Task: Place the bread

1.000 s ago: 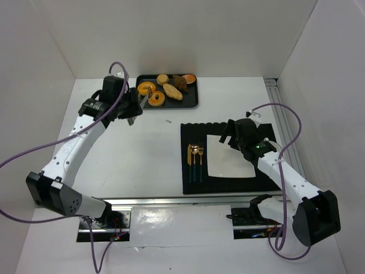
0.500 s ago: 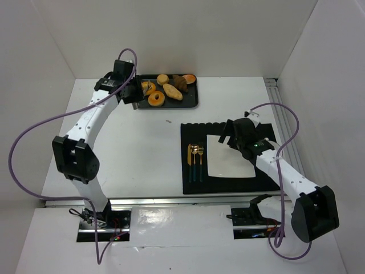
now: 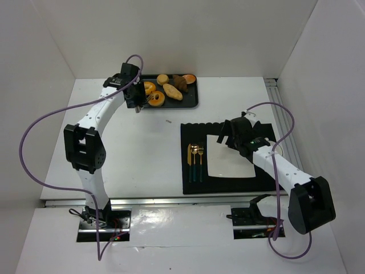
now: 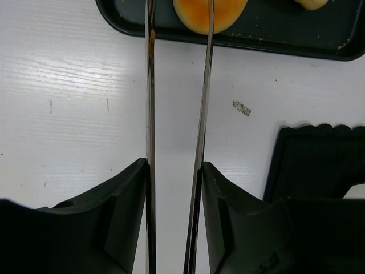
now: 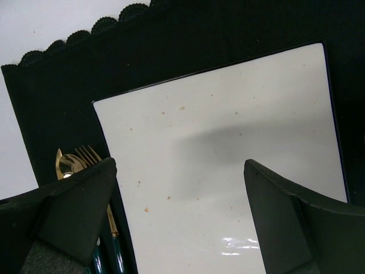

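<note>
Bread (image 4: 194, 10) lies straight ahead of left gripper (image 4: 174, 171), on the tray (image 4: 274, 34).
Left gripper clamps tongs (image 4: 149, 85) aimed lengthwise at it; right gripper (image 5: 179, 211), fingers apart, hangs over the plate (image 5: 228, 114).

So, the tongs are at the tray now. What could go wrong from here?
1. The thin tongs in the left gripper point at the orange bread; such narrow blades may let it slip.
2. The bread lies right at the near rim of the tray, so the tongs might catch the rim and push the tray.
3. The right gripper hangs open over the plate and may be in the way.
</note>
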You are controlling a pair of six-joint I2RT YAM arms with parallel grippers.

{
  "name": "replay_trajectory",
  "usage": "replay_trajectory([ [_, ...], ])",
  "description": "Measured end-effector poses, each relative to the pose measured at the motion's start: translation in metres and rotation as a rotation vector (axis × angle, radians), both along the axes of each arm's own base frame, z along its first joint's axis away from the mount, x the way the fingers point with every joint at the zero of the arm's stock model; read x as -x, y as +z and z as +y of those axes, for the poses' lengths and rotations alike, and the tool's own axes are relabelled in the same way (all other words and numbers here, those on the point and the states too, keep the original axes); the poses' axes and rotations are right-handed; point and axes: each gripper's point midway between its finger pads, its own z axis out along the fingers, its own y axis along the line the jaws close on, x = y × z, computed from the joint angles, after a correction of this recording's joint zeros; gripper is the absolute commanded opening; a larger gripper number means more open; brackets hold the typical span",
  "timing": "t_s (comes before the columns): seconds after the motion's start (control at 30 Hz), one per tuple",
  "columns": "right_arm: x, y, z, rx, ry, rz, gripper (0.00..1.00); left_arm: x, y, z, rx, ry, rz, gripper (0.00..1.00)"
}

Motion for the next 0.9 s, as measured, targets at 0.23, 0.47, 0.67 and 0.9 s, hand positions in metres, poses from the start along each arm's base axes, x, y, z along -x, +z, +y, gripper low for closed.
replay_trajectory([
  [0.23,-0.002,-0.001,0.000,-0.001,0.000,-0.001,1.00,-0.004,-0.005,0.005,0.042,0.004,0.014,0.55],
  [0.47,-0.002,0.000,0.001,-0.002,0.000,-0.006,1.00,-0.008,-0.019,0.002,0.085,-0.009,0.041,0.55],
  [0.67,-0.002,0.000,0.001,-0.002,0.000,-0.005,1.00,-0.011,-0.023,-0.003,0.130,-0.008,0.048,0.54],
  [0.9,-0.002,0.000,0.001,-0.004,0.002,-0.005,1.00,-0.010,-0.034,-0.006,0.158,0.003,0.063,0.55],
])
